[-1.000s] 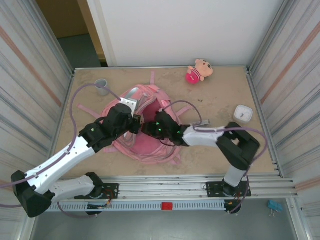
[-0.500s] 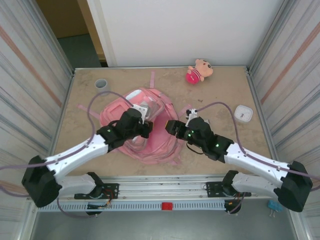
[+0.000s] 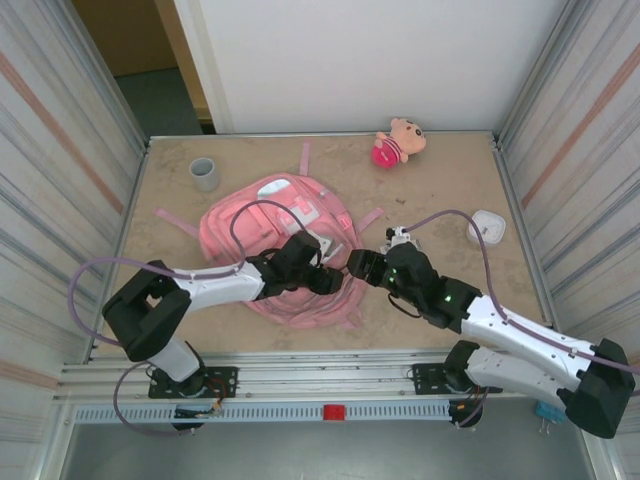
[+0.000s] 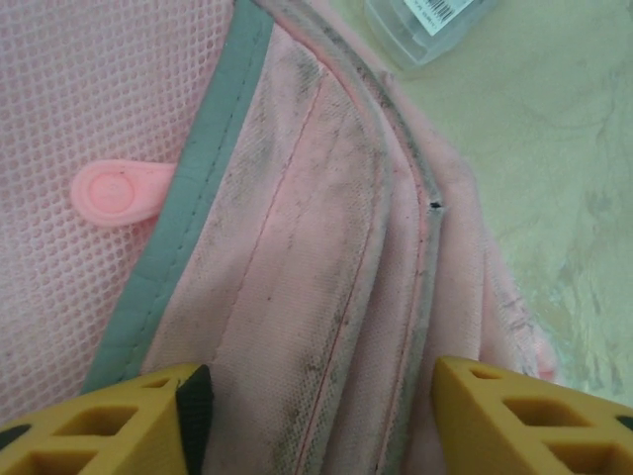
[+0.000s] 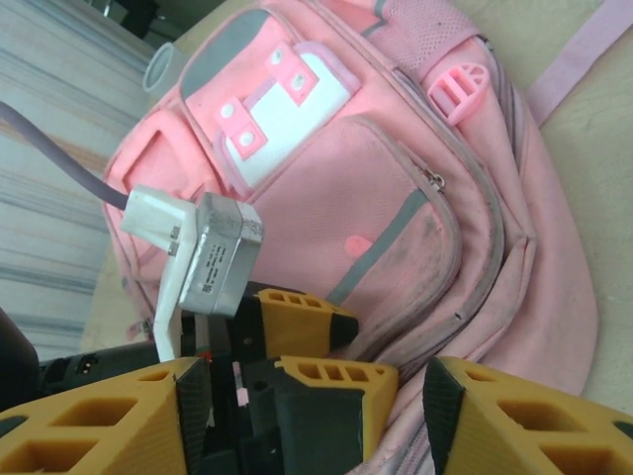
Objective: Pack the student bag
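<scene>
The student bag (image 3: 265, 215) is a pink backpack lying flat on the table, front pockets up. My left gripper (image 3: 329, 281) stands open low over its near right edge. In the left wrist view the yellow fingers (image 4: 109, 421) straddle the bag's pink fabric and zipper seam (image 4: 326, 257) without pinching it. My right gripper (image 3: 362, 266) is open just right of that spot, facing the left one. In the right wrist view the bag (image 5: 386, 188) lies ahead, and the left gripper's fingers (image 5: 297, 322) sit between my right gripper's (image 5: 316, 416) spread jaws.
A pink plush doll (image 3: 398, 140) lies at the back right. A grey cup (image 3: 204, 173) stands at the back left. A small white box (image 3: 487, 227) sits right of the bag. A clear plastic case (image 4: 425, 25) rests on the table past the bag's edge.
The bag has gone from held open between the grippers to lying flat. Both grippers moved toward its near right edge. The left gripper has opened and the right one has widened.
</scene>
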Tool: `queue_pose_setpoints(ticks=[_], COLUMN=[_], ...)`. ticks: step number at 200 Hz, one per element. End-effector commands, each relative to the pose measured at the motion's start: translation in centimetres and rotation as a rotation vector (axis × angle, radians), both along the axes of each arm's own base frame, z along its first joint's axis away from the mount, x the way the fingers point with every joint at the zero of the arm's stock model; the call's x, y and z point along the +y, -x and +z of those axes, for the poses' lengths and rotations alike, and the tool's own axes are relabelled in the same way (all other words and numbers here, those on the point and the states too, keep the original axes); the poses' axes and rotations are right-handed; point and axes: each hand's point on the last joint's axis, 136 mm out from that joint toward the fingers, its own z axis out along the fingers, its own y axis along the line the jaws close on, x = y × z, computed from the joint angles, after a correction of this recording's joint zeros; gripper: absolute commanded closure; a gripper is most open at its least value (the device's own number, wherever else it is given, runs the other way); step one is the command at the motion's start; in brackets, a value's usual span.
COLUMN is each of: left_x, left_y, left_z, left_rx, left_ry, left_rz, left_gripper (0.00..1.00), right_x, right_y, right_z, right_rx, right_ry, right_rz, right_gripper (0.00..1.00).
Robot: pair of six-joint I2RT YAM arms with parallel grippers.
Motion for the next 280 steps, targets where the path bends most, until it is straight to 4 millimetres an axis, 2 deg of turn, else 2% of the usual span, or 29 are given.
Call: queue_pose_setpoints(ticks=[1,24,48,67,78,94,108,133,144,171,200,220,232,243,252,268,280], left_x=[-0.4,0.8,3.3,5.9,7.4,9.6,11.4,13.8,14.6,16.1,17.0,17.5,17.9,18.2,18.5,18.9,19.3], left_y=[-0.3,-0.8,-0.8,-0.7,-0.5,-0.2,0.0,0.4,0.6,0.7,0.7,0.7,0.7,0.7,0.8,0.9,0.9], left_z=[2.9,6.7,10.7,12.5,12.9,12.3,11.4,10.0,9.5,8.4,7.5,7.1,6.7,6.4,6.1,5.9,6.0], left_rx=[-0.039,-0.125,-0.197,-0.222,-0.215,-0.183,-0.15,-0.106,-0.098,-0.075,-0.045,-0.034,-0.023,-0.011,-0.003,0.001,-0.004], left_ry=[0.043,0.055,0.065,0.083,0.097,0.114,0.136,0.183,0.194,0.209,0.224,0.222,0.221,0.222,0.221,0.215,0.205], left_rz=[0.003,0.038,0.099,0.165,0.202,0.264,0.32,0.406,0.434,0.485,0.52,0.544,0.567,0.584,0.597,0.614,0.622], left_gripper=[0.35,0.29,0.2,0.13,0.11,0.1,0.1,0.11,0.11,0.11,0.11,0.11,0.11,0.11,0.11,0.11,0.12], right_x=[-1.2,-1.0,-0.4,0.6,1.7,2.7,3.2,4.3,5.2,7.2,9.1,9.5,9.4,9.2,8.9,8.6,8.7], right_y=[-0.3,-0.2,0.3,1.5,2.9,4.8,5.5,5.4,5.2,4.9,5.3,5.4,4.8,3.6,2.8,2.8,3.4], right_z=[0.8,2.4,4.7,5.6,5.3,3.9,2.5,0.5,-1.4,-5.2,-8.4,-10.4,-11.8,-13.2,-14.2,-14.9,-14.3], right_rx=[-0.074,-0.179,-0.345,-0.515,-0.613,-0.739,-0.809,-0.886,-0.878,-0.898,-0.86,-0.816,-0.776,-0.732,-0.695,-0.682,-0.746], right_ry=[0.067,0.13,0.268,0.456,0.551,0.674,0.771,0.901,0.953,1.068,1.078,1.071,1.1,1.159,1.2,1.227,1.235], right_rz=[-0.003,0.066,0.219,0.443,0.628,0.877,1.02,1.177,1.265,1.43,1.559,1.597,1.581,1.526,1.481,1.476,1.486], right_gripper=[0.37,0.33,0.32,0.32,0.32,0.32,0.28,0.27,0.27,0.25,0.23,0.24,0.25,0.29,0.36,0.68,0.84])
